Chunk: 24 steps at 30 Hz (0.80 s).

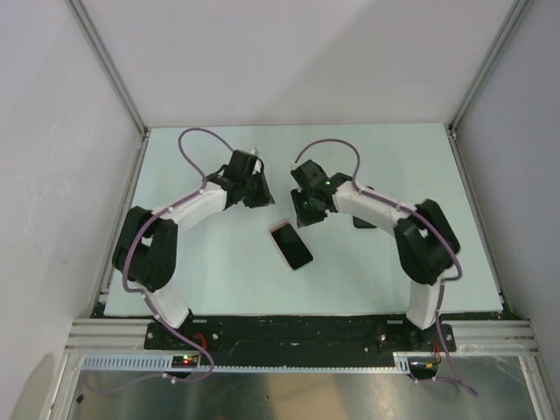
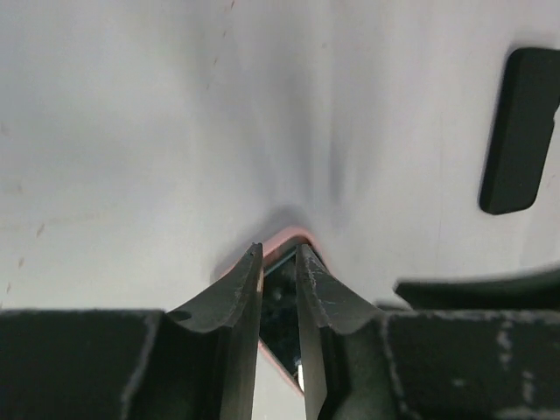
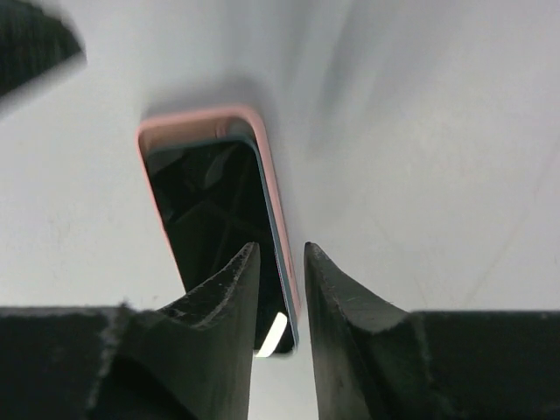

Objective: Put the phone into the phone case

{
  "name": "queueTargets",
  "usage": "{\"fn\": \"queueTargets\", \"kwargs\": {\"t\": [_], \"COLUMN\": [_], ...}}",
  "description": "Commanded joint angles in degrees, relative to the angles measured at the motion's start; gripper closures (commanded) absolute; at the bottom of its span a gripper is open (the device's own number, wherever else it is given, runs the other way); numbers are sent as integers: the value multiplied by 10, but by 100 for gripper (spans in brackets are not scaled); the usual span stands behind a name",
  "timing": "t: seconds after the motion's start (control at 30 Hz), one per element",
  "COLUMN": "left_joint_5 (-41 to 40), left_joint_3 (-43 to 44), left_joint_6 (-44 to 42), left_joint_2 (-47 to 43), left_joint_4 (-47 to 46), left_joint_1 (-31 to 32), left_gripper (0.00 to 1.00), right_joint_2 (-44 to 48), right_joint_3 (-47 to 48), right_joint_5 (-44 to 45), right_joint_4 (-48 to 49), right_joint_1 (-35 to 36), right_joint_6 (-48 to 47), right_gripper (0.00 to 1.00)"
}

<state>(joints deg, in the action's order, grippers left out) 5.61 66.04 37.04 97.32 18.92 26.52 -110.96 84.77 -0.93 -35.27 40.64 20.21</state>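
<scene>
Though half-hidden overhead, slab point(image 2: 520, 131) beyond phone case point(image 2: 293, 234)

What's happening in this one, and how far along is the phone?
The phone lies in the pink case on the table, between the two arms. The left pincer and the right pincer hover low over it, fingers nearly together and gripping nothing. A strip of case shows past the phone's end, so it may not be fully seated. A black slab lies apart.
</scene>
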Motion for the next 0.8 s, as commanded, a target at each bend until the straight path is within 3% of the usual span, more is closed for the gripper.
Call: {"fn": "queueTargets", "kwargs": {"t": [0.0,0.13,0.4,0.77], "left_joint_5": [34,58,72,23], "left_joint_3": [56,89,91,54], "left_joint_6": [-63,-80,-88,-67], "left_joint_2": [42,70,95,101], "left_joint_4": [-3,-3,-2,-1], "left_joint_1": [-3,-2,5,20], "left_gripper": [73,73,72,83], "right_joint_2": [131,216,321,271], "right_joint_3": [-88,-181,-333,-359], "right_joint_5": [20,19,-53,-57], "right_joint_4": [24,40,102,166], "right_joint_1": [-3,8,31,82], "right_joint_6": [37,61,128,178], "right_gripper": [65,58,61,79]}}
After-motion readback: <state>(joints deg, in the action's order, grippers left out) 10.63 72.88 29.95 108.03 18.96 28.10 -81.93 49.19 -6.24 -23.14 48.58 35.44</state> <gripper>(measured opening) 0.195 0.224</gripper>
